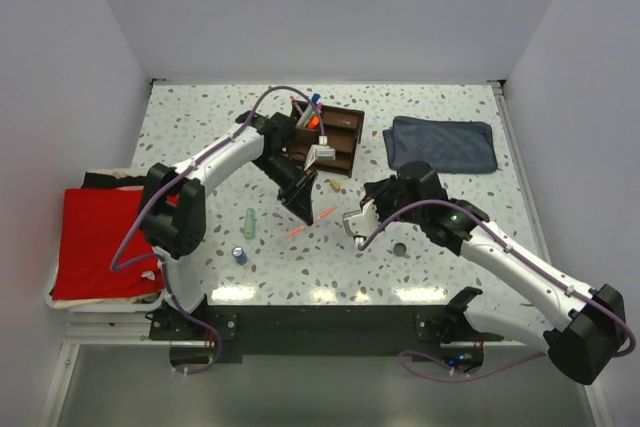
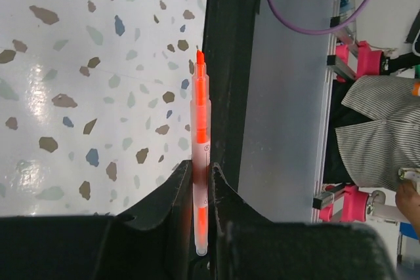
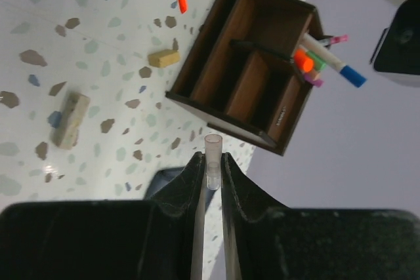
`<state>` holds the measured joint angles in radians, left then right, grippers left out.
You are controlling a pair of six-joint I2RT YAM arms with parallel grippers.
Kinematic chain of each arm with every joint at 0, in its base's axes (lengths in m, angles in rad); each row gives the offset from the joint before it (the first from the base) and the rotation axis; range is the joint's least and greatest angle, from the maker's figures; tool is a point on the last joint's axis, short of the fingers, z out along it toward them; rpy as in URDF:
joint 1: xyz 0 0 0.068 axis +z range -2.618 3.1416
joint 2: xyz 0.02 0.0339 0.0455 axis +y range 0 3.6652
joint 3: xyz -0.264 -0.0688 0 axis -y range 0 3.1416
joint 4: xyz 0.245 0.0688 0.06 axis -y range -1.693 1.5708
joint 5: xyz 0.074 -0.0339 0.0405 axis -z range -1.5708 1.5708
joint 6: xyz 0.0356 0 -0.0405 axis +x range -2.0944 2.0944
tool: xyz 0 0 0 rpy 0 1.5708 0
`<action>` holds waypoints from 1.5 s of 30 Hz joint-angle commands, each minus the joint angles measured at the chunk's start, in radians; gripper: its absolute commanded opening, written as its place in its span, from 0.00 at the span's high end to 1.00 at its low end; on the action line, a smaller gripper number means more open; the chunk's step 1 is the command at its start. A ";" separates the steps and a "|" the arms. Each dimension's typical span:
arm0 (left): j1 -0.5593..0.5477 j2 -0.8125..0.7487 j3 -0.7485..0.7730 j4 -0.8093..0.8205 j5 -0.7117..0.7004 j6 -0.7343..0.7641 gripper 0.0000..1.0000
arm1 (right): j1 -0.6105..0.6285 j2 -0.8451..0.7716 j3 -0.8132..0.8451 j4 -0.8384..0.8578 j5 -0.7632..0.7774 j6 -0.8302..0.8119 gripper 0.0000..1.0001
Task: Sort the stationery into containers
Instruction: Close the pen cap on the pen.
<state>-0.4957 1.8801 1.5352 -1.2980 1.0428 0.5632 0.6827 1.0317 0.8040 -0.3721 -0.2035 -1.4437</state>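
Terrazzo table [image 1: 200, 127] seen from above, with two robot arms reaching in from its near edge. A dark brown wooden organizer [image 1: 335, 137] stands at the far middle of the table. Several pens [image 3: 318, 60] lean in one corner compartment, and the other compartments look empty.

The left gripper [image 2: 200, 181] is clamped on an orange pen [image 2: 199, 116]. It grips near the pen's middle, so both ends jut past the fingers. The right gripper [image 3: 211, 168] is pinched on a small clear pen [image 3: 212, 152] cap that points toward the organizer, with its open end showing.

Lying loose in front of the organizer are a pale green tube [image 1: 249, 222], a blue cylinder [image 1: 240, 254], a dark disc [image 1: 400, 247] and a tan bit [image 1: 335, 185].

Likely trouble: both grippers hang near each other in front of the same box, so moving in together could knock wrists. The orange pen's overhang could swivel in the jaws or catch the rim and shove the organizer. The small cap could slip from so narrow a pinch.
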 commanded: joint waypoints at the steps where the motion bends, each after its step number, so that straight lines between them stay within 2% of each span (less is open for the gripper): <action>1: 0.003 0.005 0.023 -0.020 0.121 0.024 1.00 | 0.024 -0.028 -0.028 0.143 -0.051 -0.142 1.00; 8: 0.026 -0.003 0.009 -0.018 0.189 0.020 1.00 | 0.054 -0.056 -0.052 0.202 -0.119 -0.167 1.00; 16: 0.046 -0.004 0.016 -0.018 0.214 0.024 1.00 | 0.069 -0.039 -0.028 0.150 -0.128 -0.178 1.00; 45: 0.051 0.048 0.028 -0.009 0.238 0.018 1.00 | 0.084 0.021 0.011 0.139 -0.162 -0.165 1.00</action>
<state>-0.4519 1.9198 1.5352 -1.2999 1.2366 0.5659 0.7612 1.0420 0.7670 -0.2481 -0.3149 -1.6131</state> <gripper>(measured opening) 0.163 0.142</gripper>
